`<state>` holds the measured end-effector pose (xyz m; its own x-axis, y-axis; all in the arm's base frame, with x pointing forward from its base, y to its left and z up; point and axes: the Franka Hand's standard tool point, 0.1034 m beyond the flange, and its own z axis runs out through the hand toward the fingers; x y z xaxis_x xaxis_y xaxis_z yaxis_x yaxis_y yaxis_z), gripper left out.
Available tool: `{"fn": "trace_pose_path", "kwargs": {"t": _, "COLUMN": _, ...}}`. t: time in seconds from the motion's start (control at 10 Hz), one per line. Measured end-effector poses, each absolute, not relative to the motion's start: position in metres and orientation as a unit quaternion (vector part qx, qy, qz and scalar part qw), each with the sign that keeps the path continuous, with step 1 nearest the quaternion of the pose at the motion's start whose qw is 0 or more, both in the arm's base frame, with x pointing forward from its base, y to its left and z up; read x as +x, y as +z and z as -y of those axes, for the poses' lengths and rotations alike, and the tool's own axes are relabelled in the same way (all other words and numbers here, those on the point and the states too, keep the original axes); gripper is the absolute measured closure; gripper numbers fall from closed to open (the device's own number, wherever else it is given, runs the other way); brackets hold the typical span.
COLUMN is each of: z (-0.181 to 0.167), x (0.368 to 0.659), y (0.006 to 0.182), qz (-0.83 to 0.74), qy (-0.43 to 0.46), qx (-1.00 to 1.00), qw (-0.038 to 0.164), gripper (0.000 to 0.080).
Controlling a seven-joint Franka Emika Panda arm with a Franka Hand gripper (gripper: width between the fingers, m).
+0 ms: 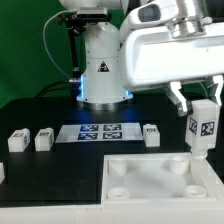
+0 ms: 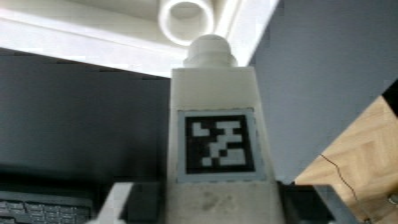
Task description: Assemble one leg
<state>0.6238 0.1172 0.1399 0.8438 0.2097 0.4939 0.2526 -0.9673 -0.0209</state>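
Holding the leg clamped in my gripper. It's a small white block with black-and-white tags on several faces and a narrower rounded stud at the lower end. Upright, one tag facing the exterior camera. It hangs over the plate at its near corner, exterior view's right. The tip looks just clear of the plate, contact unconfirmed.
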Motion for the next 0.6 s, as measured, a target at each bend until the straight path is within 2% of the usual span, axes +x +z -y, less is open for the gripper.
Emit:
{"fn": "trace_pose_path", "kwargs": {"t": 0.3, "z": -0.117, "x": 0.624, "y": 0.127, "qz": 0.123, "qy": -0.254, "qx": -0.958, "qw": 0.043, "gripper": 0.0508}}
{"fn": "trace_pose_path", "kwargs": {"t": 0.6, "z": -0.114, "x": 0.620, "y": 0.105, "qz": 0.124, "qy": -0.247, "qx": -0.960, "qw": 0.043, "gripper": 0.0508}}
